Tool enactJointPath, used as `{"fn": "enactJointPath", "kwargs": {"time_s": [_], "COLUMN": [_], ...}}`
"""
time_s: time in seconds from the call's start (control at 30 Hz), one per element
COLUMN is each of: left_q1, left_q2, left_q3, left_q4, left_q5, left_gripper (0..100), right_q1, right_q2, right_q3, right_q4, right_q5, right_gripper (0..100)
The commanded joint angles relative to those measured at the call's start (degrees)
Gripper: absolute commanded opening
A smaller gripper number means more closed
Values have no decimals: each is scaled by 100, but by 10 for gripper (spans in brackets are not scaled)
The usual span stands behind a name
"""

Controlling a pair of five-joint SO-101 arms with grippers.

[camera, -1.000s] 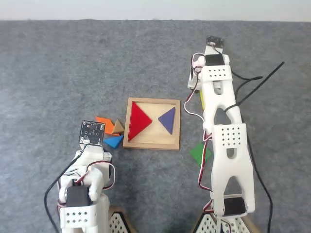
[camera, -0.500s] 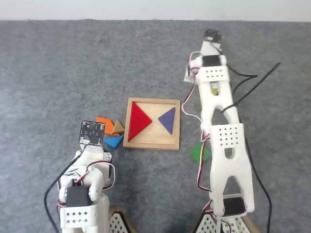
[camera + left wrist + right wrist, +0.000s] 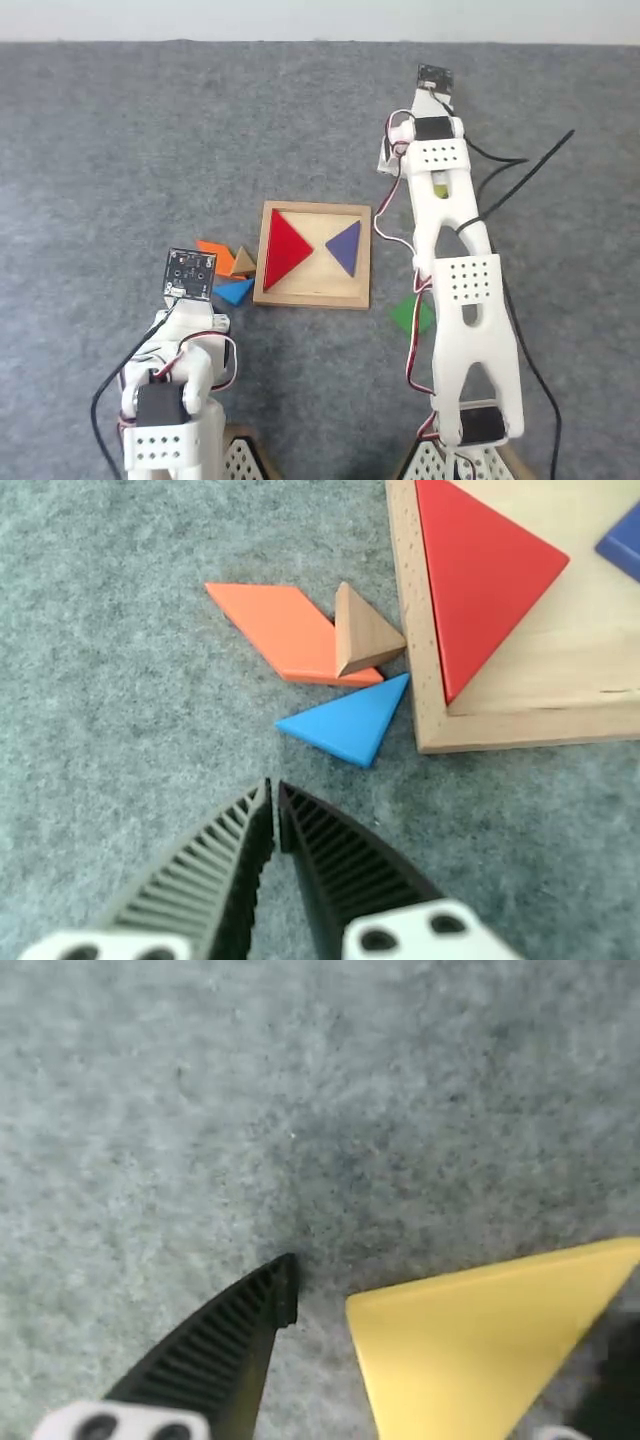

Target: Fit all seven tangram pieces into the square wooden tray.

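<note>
The square wooden tray [image 3: 312,298] lay mid-table on the grey carpet [image 3: 150,150], with a red triangle [image 3: 283,248] and a dark blue triangle [image 3: 345,246] flat inside it. Beside its left edge clustered an orange parallelogram [image 3: 285,630], a tan triangle [image 3: 362,635] and a light blue triangle [image 3: 350,720]. A green piece [image 3: 411,315] lay near its right corner. Farther off, a yellow triangle [image 3: 480,1340] sat between the spread jaws of the right gripper [image 3: 440,1320], whose arm stretched forward. The left gripper [image 3: 274,798], pressed together, hung near the light blue triangle.

Yellow triangle [image 3: 470,1350] against grey carpet [image 3: 300,1090], one of the black fingers [image 3: 235,1340] just beside (not touching).
</note>
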Motion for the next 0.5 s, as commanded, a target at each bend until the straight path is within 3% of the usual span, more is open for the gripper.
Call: {"fn": "enactJointPath", "kwargs": {"time_s": [0.0,0.47], "left_q1": [-9,-9], "left_q2": [-105,-105], "left_q3": [-48,-48], "left_q4": [26,26], "left_q5": [44,44], "left_gripper": [14,14], "right_q1": [233,215], "right_q2": [-48,-92], "right_q3": [-202,-299], "right_q4": [127,1095], "right_q5": [-35,97], "right_gripper": [213,204]}}
